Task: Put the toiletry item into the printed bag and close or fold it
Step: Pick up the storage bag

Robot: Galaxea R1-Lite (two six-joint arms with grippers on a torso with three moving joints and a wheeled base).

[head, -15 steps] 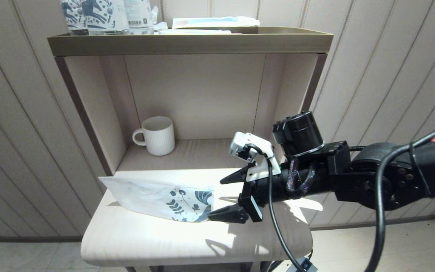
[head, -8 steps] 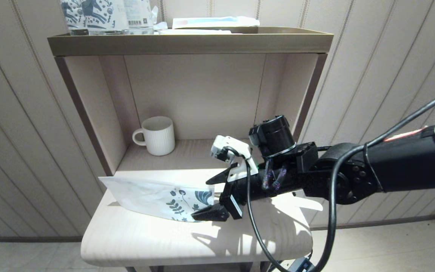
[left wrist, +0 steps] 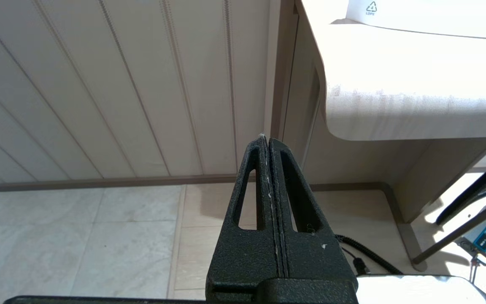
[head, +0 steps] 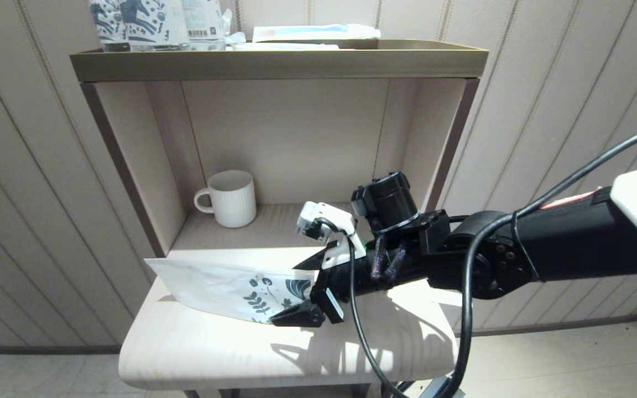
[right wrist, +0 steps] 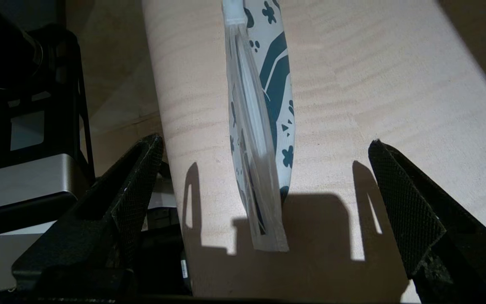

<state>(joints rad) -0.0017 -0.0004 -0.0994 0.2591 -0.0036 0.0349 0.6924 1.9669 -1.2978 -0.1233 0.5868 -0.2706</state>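
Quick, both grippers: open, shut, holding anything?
Left gripper: shut, empty, parked low beside the stand.
Right gripper: open, holding nothing, jaws either side of the flat white pouch with dark blue leaf print.

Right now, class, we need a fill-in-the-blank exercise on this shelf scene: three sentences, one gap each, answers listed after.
1. The right gripper has its fingers ____ on either side of the printed bag's patterned end.
2. The left gripper hangs beside the unit with its fingers ____.
3. The white ____ stands at the back of the lower shelf.

Answers: open; shut; mug
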